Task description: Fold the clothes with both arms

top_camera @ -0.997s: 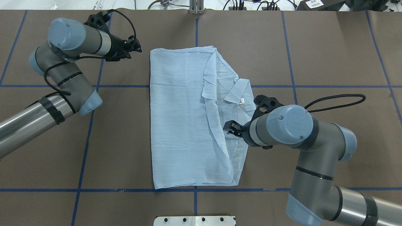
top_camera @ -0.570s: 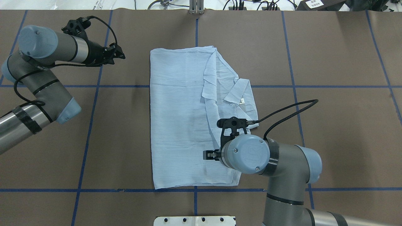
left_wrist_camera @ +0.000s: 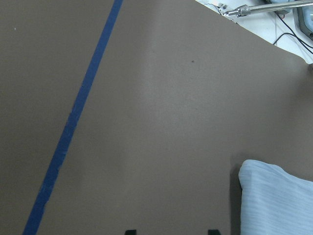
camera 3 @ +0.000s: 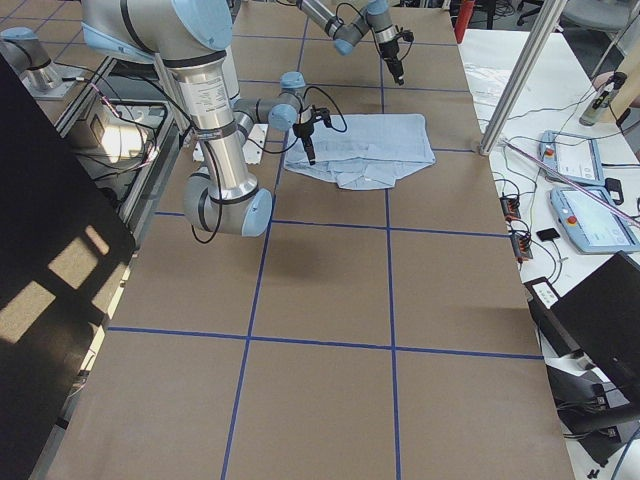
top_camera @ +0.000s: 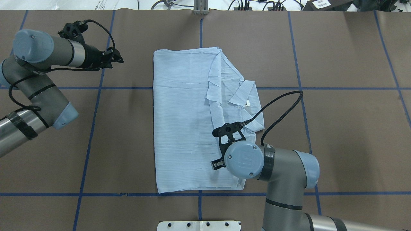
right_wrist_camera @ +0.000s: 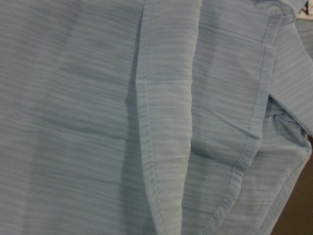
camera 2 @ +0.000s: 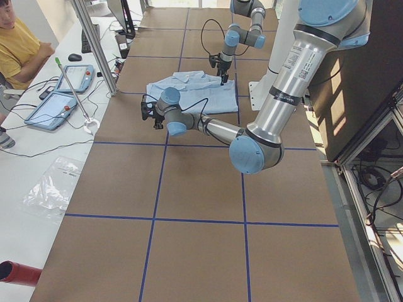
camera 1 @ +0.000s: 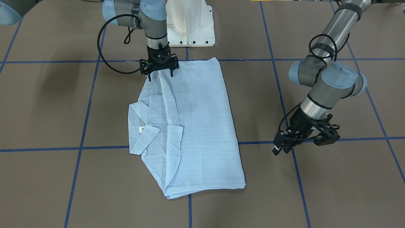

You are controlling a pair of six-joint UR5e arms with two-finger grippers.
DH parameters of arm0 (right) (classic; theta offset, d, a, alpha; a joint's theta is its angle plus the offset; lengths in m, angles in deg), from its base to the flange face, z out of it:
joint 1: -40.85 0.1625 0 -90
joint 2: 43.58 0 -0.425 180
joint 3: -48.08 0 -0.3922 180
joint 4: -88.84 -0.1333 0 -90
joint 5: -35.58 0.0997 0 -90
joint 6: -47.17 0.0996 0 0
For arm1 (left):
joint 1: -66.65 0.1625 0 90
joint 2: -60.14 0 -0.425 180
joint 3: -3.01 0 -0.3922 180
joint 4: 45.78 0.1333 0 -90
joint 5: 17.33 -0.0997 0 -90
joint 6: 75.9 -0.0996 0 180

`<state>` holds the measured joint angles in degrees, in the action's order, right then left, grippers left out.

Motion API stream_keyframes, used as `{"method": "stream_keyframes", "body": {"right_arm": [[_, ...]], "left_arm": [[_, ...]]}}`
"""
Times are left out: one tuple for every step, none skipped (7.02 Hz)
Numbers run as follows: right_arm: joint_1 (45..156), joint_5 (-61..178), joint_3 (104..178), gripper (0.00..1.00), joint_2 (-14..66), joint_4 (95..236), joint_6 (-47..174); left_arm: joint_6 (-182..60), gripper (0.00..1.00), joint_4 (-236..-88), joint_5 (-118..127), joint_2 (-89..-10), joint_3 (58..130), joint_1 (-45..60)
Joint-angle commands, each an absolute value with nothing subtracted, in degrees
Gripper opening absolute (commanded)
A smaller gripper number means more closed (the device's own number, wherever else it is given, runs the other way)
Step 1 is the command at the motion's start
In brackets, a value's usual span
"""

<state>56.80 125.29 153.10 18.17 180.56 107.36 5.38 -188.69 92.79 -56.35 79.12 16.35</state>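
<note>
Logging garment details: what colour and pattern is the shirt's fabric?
Pale blue with fine stripes. The shirt shows this best in the right wrist-mounted view.

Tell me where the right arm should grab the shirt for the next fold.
Probably the near right corner of the shirt, where the overlapped front edges end loose at the hem. Come straight down with the right gripper, which hangs above that end, jaws straddling the edge from the collar side; the rest lies flat.
</note>
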Motion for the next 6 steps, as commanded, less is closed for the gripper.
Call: {"method": "stream_keyframes", "body": {"right_arm": [[59.1,125.5,153.5,1.0,22.8,180.0,102.9],[60.3,126.0,154.9,1.0,28.2,175.5,101.3],[63.4,129.0,157.7,1.0,36.0,168.5,98.1],[67.4,134.2,158.4,1.0,38.8,166.3,95.4],[68.3,135.2,158.4,1.0,38.8,166.3,95.2],[68.0,134.6,158.4,1.0,38.1,166.3,96.1]], "left_arm": [[5.4,0.58,-188.7,92.8,-56.4,79.2,16.1],[5.4,0.58,-188.7,92.8,-56.4,79.2,15.9],[5.4,0.58,-188.6,92.8,-56.5,79.2,15.6],[5.4,0.58,-188.6,92.9,-56.6,79.3,15.6],[5.5,0.58,-188.6,94.2,-56.6,79.6,15.5],[5.5,0.58,-188.3,94.5,-56.5,80.4,15.4]]}}
